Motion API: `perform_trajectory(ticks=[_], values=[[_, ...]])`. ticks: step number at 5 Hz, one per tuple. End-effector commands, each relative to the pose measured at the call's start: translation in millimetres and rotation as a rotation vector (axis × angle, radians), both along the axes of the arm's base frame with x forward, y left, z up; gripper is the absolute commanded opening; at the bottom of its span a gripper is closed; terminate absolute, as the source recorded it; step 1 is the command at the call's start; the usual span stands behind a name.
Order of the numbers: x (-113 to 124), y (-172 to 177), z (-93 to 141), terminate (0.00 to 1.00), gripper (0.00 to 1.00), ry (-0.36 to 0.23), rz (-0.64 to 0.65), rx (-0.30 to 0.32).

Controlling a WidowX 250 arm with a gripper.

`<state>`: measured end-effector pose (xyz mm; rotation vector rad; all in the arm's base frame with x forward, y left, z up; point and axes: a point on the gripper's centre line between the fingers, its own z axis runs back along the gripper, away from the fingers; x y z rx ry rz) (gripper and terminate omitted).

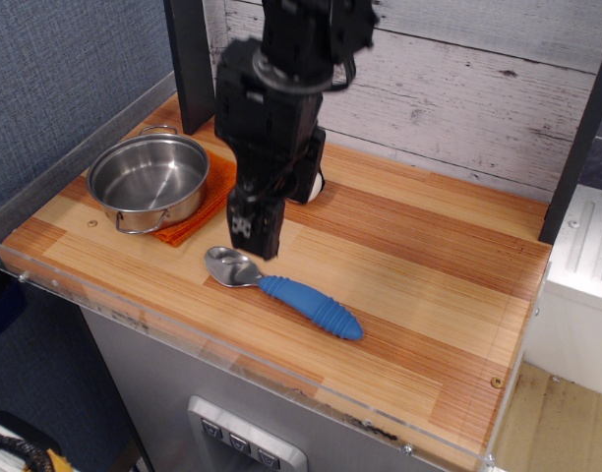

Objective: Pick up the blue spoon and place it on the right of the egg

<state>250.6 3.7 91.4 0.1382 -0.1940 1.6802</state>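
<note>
The black gripper (254,228) hangs low over the wooden table (429,285), with its tip just above and slightly behind the silver bowl of the blue spoon (284,287). From where I stand the fingers look close together and dark, and I cannot tell if there is a gap between them; nothing seems to be held in them. The spoon lies flat on the table near the front edge, the shiny bowl pointing to the left and the thick ribbed blue handle going to the right and a little toward the front. The egg (318,183) is mostly hidden behind the arm; only a small white part with a black band shows at the arm's right side, toward the back of the table. At the left, a steel pot (149,182) stands on an orange cloth (218,197), apart from the spoon.
</note>
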Motion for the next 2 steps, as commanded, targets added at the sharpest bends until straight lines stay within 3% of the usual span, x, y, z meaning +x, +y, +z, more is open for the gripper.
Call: perform_trajectory(ticks=[1, 2], values=[[-3.1, 10.9, -27.6, 0.0, 1.0, 0.043, -0.127, 0.101], [-0.1, 17.0, -48.5, 0.0, 1.0, 0.069, -0.157, 0.1]])
